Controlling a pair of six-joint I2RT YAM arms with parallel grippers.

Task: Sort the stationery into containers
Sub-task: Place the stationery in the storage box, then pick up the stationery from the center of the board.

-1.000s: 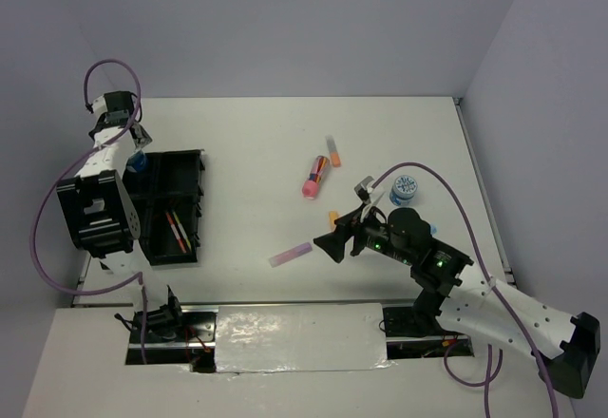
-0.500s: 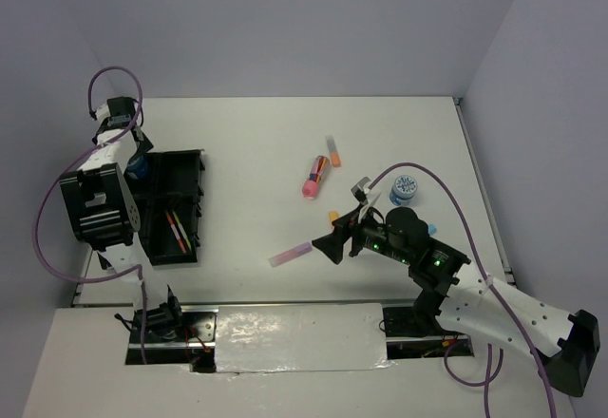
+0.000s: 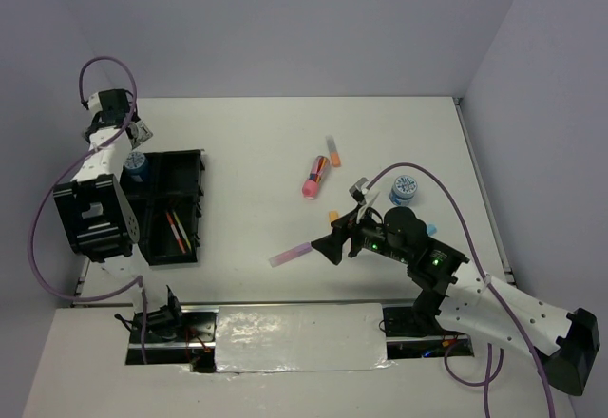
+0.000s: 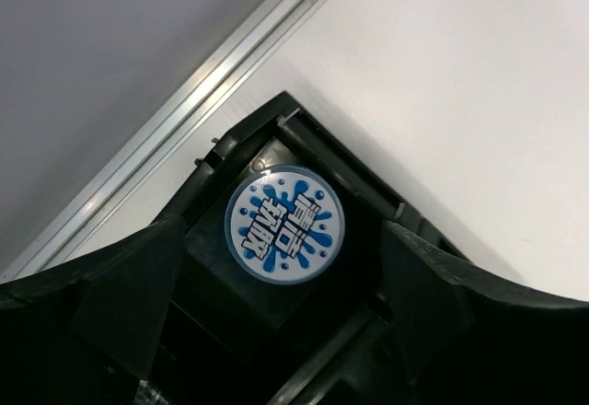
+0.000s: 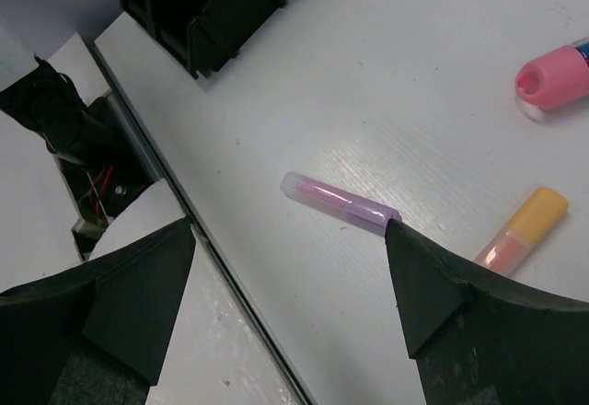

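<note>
left fingers (image 4: 129, 295): spread wide apart, clamped on nothing, one at each lower side of the wrist view
left gripper (image 4: 281, 235): hangs over the far left corner of the organiser tray (image 4: 308, 138)
blue-white roll (image 4: 284, 225): lies flat, printed face up, in the tray's far left corner compartment, between the left fingers in the wrist view; whether they touch it cannot be told
right fingers (image 5: 138, 285): spread apart, gripping nothing
right gripper (image 5: 290, 225): over the table (image 3: 247, 142), near its front edge, pointing left toward the tray
lilac stick (image 5: 339, 204): lies on the table between the right fingers, its right end at the tip of the finger on the right of the wrist view; contact cannot be told
orange stick (image 5: 520, 230): on the table just beside that same finger, well right of the lilac stick
pink-orange highlighter (image 3: 315, 177): on the table mid-field, pink cap toward the arms
short stick with an orange end (image 3: 333, 150): just beyond the highlighter, apart from it
second blue-white roll (image 3: 406, 190): on the table right of the right arm's wrist
light-blue stick (image 3: 430, 229): only a tip shows beside the right arm
thin pens (image 3: 176, 231): two, lying in a long compartment in the near half of the tray
tray: black, with dividing walls, at the left side of the table beside the left arm
</note>
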